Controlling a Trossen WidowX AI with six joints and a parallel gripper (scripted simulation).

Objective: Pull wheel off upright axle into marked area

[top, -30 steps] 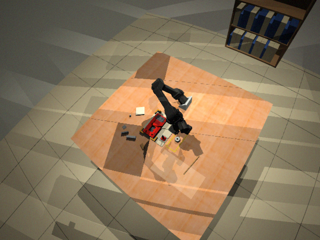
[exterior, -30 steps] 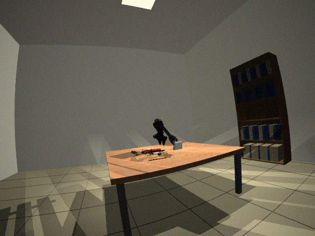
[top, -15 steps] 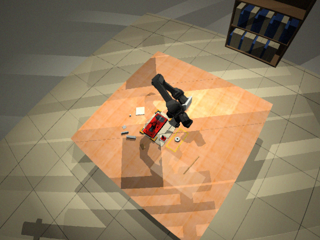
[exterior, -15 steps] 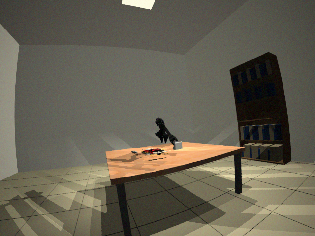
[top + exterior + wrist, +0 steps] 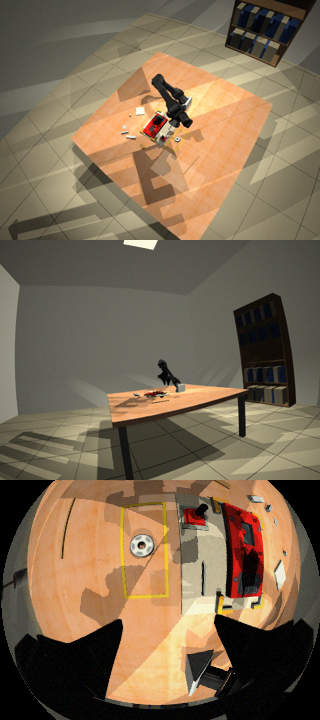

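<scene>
The small grey wheel (image 5: 176,139) (image 5: 142,546) lies flat on the table inside the yellow marked rectangle (image 5: 184,130) (image 5: 123,554). The upright axle on its red block (image 5: 162,138) (image 5: 195,515) stands bare just beside the rectangle, on a pale baseplate (image 5: 165,130) (image 5: 200,567). My gripper (image 5: 187,123) (image 5: 165,380) (image 5: 170,622) is open wide and empty. It hangs above the table, back from the wheel and clear of it, touching nothing.
A red car body (image 5: 155,125) (image 5: 243,550) lies on the baseplate beside the axle. Small grey parts (image 5: 131,136), a white sheet (image 5: 140,110) and a thin stick (image 5: 191,164) lie on the table. A white block (image 5: 187,102) (image 5: 180,387) sits at the arm's base.
</scene>
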